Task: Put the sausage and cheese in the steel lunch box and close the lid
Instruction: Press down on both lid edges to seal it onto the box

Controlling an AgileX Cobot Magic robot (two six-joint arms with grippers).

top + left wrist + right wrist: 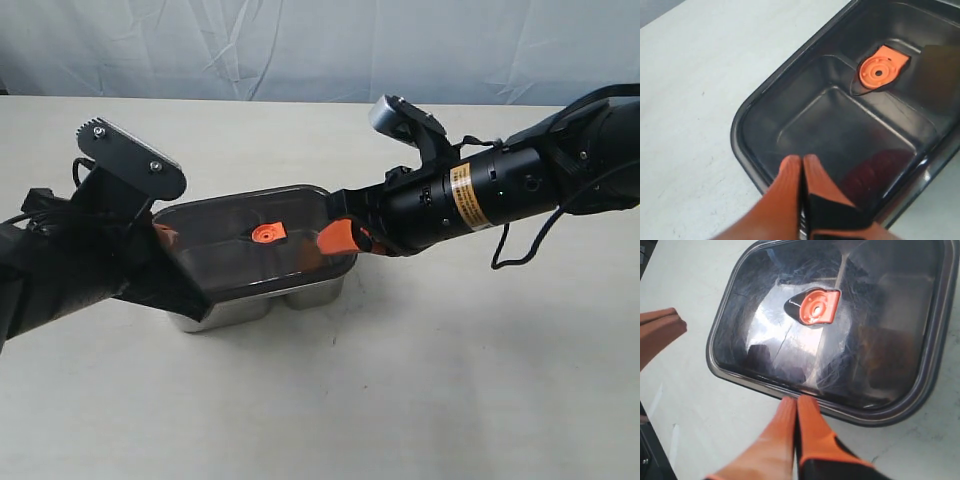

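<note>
Centrally in frame, lid point(240, 260) sits on steel lunch box point(315, 293); left gripper point(801, 167) and right gripper point(796, 407), both clenched empty, at its opposite rims; lid likely rigid, slick: press edges.

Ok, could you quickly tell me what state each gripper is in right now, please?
Left gripper: closed, holding nothing, tips over the lid rim.
Right gripper: closed, holding nothing, tips at the lid's opposite end.
</note>
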